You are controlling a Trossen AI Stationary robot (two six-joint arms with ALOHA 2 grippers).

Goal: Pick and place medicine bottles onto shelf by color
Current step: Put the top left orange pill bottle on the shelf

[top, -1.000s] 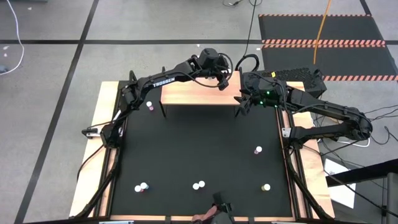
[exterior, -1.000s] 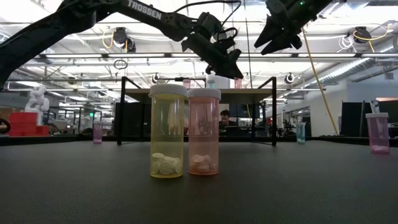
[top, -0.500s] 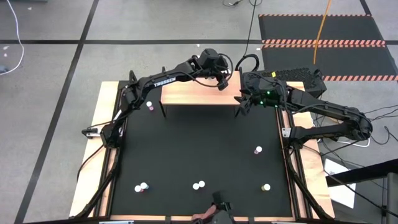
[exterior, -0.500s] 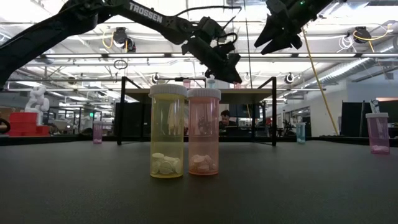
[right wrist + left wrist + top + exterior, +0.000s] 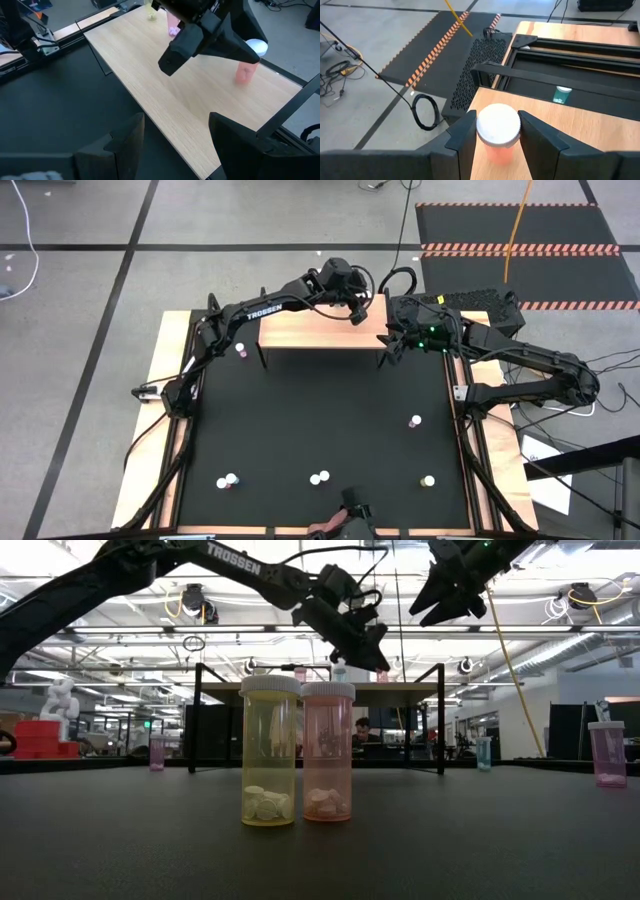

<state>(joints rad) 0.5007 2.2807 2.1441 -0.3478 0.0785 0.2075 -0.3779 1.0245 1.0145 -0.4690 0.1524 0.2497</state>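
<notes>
Currently left gripper (image 5: 497, 131) clasps the pink white-capped medicine bottle (image 5: 498, 134) over the light-wood shelf (image 5: 320, 328), near its right end. Lower till base seats, then open slowly. Right gripper (image 5: 176, 131) hovers w/ fingers apart, empty.

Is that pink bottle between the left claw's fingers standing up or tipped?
Upright: the pink bottle stands on the shelf, white cap up, between the left gripper fingers.

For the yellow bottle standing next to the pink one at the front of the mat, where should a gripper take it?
Grip the yellow bottle on its straight body just under the white cap, descending from above. It stands upright, and the pink bottle sits close on one side, so fingers likely fit best on the faces toward and away from the low camera.
</notes>
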